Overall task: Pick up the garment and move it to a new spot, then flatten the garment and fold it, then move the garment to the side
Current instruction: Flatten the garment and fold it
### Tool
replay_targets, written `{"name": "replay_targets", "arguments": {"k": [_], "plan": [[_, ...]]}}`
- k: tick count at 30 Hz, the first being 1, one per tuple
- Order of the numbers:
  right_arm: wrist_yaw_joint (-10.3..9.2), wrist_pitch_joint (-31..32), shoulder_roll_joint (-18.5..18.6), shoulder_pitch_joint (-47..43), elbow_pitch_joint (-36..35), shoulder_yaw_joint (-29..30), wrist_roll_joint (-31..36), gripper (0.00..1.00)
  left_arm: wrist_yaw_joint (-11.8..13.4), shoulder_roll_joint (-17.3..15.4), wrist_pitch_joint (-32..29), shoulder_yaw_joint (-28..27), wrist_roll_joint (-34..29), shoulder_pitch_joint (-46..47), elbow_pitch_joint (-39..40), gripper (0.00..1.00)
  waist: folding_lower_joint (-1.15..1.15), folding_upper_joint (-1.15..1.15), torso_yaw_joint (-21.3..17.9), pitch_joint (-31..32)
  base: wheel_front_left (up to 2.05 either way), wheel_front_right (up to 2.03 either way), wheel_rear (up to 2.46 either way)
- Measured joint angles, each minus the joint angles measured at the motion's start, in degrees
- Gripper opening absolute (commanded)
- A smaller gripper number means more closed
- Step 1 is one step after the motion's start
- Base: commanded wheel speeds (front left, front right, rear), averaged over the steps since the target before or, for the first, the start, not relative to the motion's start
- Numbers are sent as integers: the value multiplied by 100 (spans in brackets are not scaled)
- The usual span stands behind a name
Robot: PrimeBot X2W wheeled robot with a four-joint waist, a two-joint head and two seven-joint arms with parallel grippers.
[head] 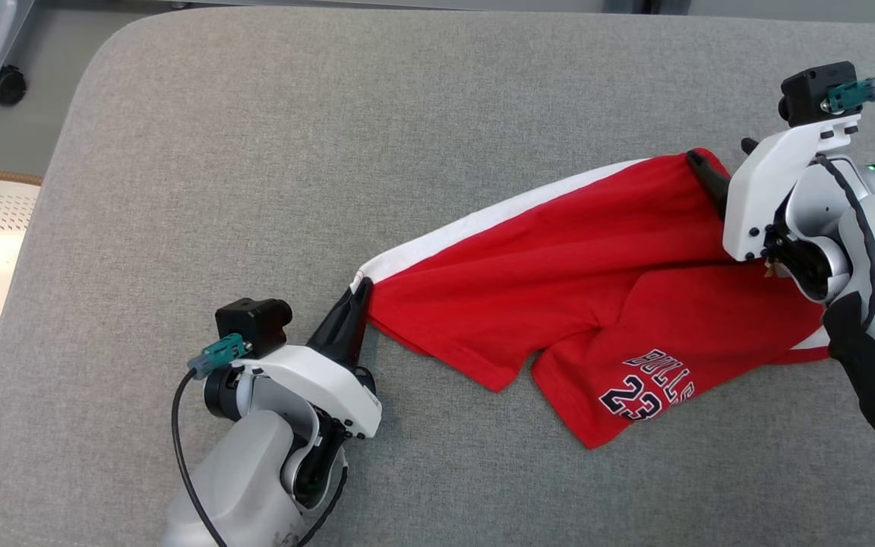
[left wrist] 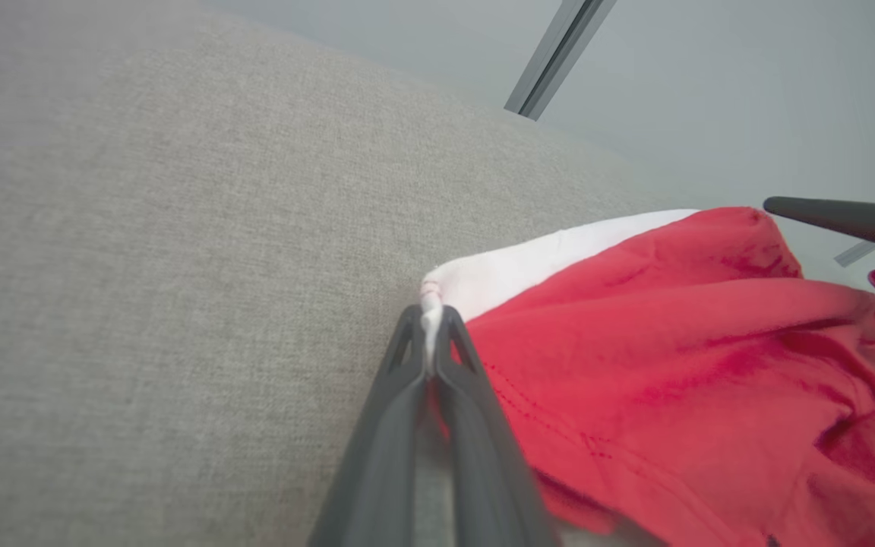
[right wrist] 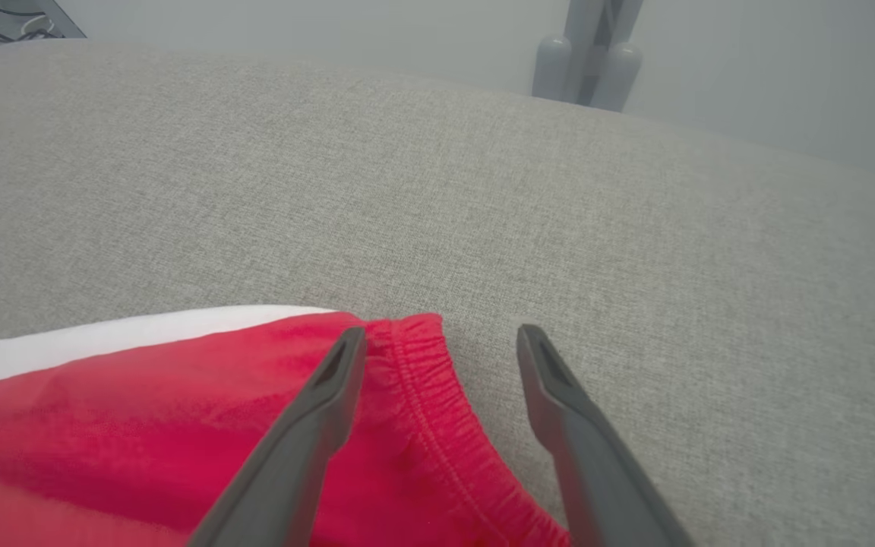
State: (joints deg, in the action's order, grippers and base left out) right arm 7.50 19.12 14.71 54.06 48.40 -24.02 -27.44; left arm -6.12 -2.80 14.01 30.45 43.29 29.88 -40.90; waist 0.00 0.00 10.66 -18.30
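Grey fabric-covered desk [head: 255,152], padded, rounded corners. Garment [head: 559,258]: red shorts, white side stripe [head: 483,220], "BULLS 23" print [head: 646,384]. Lies right of centre on the desk, drawn out diagonally between the two arms; the near part is slack and creased.

Handling (judgement): light, limp knit. No stiffness, so it will drape and bunch wherever unsupported. Not fragile, unlikely to slide on this weave. Best holds are the reinforced edges: the hems and the elastic waistband [right wrist: 422,410].

Left end effector [left wrist: 430,315]: fingers together, clamped on the hem corner [left wrist: 431,292] at the white stripe, cloth pinched between the tips.

Right end effector [right wrist: 441,334]: fingers apart, straddling the waistband corner. One finger is over red cloth, the other over bare desk; nothing gripped. Closing here should catch the elastic.
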Motion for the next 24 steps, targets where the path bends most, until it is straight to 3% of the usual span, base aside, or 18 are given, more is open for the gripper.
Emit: {"name": "replay_targets", "arguments": {"k": [12, 24], "plan": [[0, 265, 119, 309, 370, -577, -478, 100, 12, 1, 71, 138, 120, 126, -121, 0, 0, 0, 1, -128, 0, 0, 0], [0, 386, 18, 683, 703, -773, -937, 100, 9, 3, 88, 237, 258, 216, -192, 0, 0, 0, 83, -133, 0, 0, 0]]}}
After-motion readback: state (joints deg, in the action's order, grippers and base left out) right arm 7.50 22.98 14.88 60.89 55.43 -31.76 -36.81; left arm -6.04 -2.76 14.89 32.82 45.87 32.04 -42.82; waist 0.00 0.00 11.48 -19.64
